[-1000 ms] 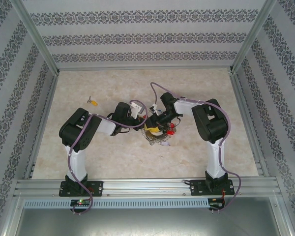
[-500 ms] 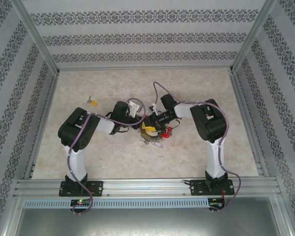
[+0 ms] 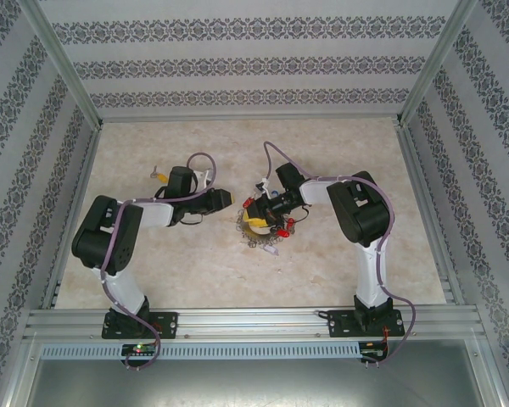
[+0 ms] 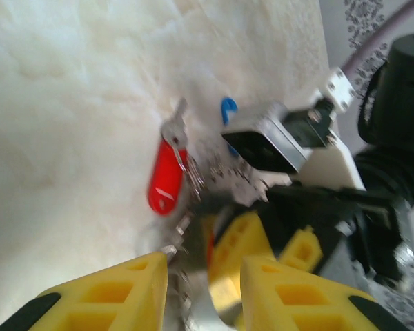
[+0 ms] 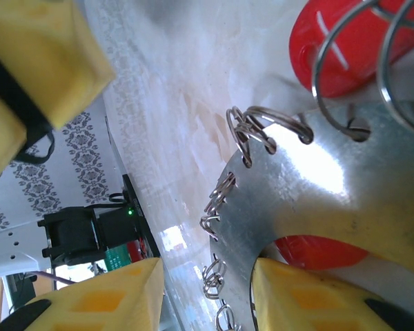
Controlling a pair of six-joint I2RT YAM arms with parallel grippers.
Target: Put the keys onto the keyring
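The keyring, a flat grey ring fringed with wire loops and red tags, hangs tilted at mid-table in my right gripper. In the right wrist view its band lies between my right gripper fingers, with one finger through the hole and tight against it. My left gripper stands open a short way left of the ring, holding nothing. Its yellow fingers frame the blurred ring and a red tag. One yellow-headed key lies on the table beside the left arm.
A blue tag sits on the ring's far side. Patterned walls and metal rails box in the marbled table. The left arm's elbow is folded near the left wall.
The left arm has swung back to the left, away from the keyring, and its jaws have parted. The right gripper and ring have shifted slightly left.
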